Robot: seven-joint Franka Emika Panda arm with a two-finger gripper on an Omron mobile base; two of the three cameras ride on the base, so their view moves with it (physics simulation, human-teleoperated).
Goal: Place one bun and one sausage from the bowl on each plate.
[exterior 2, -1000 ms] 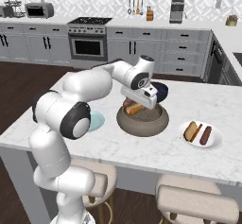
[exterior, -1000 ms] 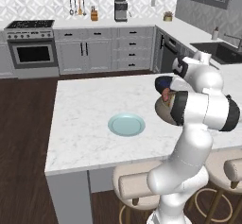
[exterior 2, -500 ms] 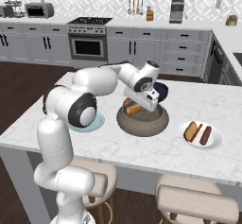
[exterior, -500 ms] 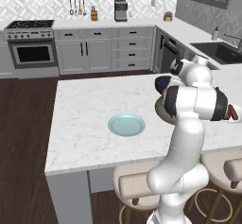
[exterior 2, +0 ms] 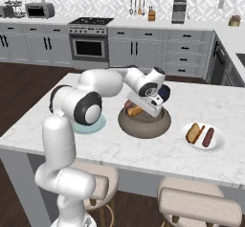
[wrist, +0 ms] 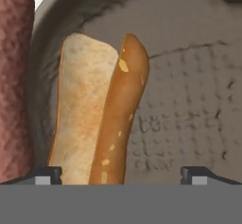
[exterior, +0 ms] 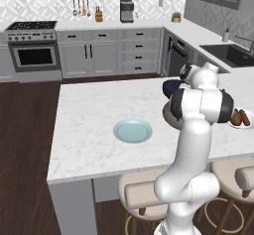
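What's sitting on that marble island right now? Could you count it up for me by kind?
Plates: 2, a white plate and a teal plate
Bowls: 2, a grey stone bowl and a dark blue bowl
Buns: 2, one on the white plate, one in the stone bowl
Sausages: 2, one on the white plate, one in the stone bowl
Total: 8

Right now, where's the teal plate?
The teal plate lies bare on the island counter, left of the big stone bowl in the left base view. In the right base view the arm's elbow covers most of it.
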